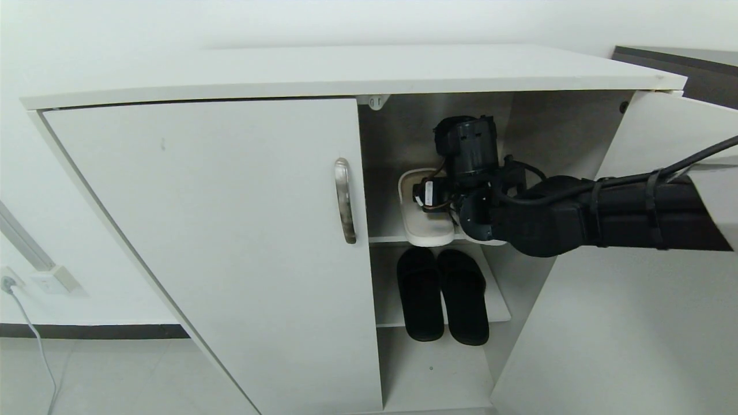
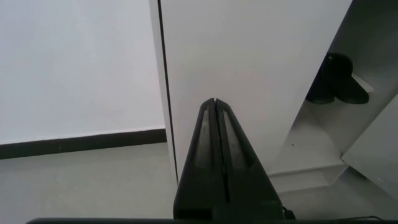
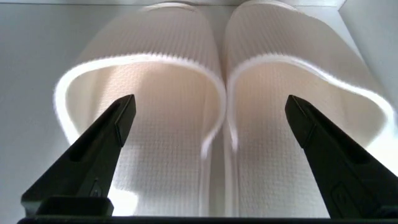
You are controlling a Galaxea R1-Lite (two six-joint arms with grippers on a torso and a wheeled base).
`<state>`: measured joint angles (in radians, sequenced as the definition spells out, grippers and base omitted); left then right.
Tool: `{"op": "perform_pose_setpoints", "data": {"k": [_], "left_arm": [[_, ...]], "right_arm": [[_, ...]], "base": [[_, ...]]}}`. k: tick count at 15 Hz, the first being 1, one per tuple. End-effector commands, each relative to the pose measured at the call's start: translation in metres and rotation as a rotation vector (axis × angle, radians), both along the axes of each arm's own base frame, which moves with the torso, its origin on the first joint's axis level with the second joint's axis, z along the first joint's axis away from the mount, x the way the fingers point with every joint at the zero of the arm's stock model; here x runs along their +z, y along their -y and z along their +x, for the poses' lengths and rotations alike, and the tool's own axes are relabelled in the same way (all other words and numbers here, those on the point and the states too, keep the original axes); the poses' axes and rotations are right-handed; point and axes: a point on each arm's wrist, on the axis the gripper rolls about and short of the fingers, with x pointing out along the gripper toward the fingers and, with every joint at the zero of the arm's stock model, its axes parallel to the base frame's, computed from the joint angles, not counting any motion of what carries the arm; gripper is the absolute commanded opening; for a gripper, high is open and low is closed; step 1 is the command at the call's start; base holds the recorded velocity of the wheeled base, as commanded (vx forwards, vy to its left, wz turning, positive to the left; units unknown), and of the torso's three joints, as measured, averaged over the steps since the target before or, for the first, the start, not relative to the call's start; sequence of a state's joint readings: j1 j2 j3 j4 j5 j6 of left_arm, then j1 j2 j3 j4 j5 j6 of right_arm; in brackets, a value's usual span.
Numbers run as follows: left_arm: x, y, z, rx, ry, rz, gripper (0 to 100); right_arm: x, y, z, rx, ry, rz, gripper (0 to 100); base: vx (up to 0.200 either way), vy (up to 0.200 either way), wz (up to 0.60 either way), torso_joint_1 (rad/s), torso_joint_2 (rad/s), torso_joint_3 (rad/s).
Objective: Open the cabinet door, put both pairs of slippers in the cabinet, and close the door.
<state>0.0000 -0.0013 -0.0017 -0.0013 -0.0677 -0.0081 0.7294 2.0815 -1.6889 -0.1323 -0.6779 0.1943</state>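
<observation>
The white cabinet (image 1: 202, 219) has its right door (image 1: 663, 150) swung open and its left door shut. A pair of white slippers (image 1: 424, 222) lies on the upper shelf, and a pair of black slippers (image 1: 441, 294) sits on the shelf below. My right arm is inside the upper compartment, over the white pair. In the right wrist view my right gripper (image 3: 211, 149) is open, its fingers (image 3: 93, 155) spread wide on either side of the white slippers (image 3: 211, 93) and not pressing them. My left gripper (image 2: 215, 143) is shut and empty, in front of the closed left door (image 2: 249, 62).
The left door carries a metal handle (image 1: 344, 199). A bottom shelf (image 1: 432, 374) lies bare below the black pair, which shows as black slippers (image 2: 336, 81) in the left wrist view. A wall socket with a cable (image 1: 8, 285) is low on the left wall.
</observation>
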Motion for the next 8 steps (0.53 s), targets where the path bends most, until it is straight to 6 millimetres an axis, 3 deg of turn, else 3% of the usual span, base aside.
{"op": "perform_pose_setpoints", "data": {"k": [1,6,8], "left_arm": [[0.0,0.0,0.0,0.0,-0.001,0.0,0],[0.0,0.0,0.0,0.0,-0.001,0.0,0],[0.0,0.0,0.0,0.0,-0.001,-0.001,0]], "right_arm": [[0.017,0.008,-0.033,0.027,0.008,0.022,100],[0.008,0.028,-0.101,0.13,-0.019,0.043,100],[0.0,0.033,-0.116,0.158,-0.006,0.05,100]], "base": [[0.0,0.0,0.0,0.0,0.0,0.0],[0.0,0.0,0.0,0.0,0.0,0.0],[0.0,0.0,0.0,0.0,0.0,0.0]]}}
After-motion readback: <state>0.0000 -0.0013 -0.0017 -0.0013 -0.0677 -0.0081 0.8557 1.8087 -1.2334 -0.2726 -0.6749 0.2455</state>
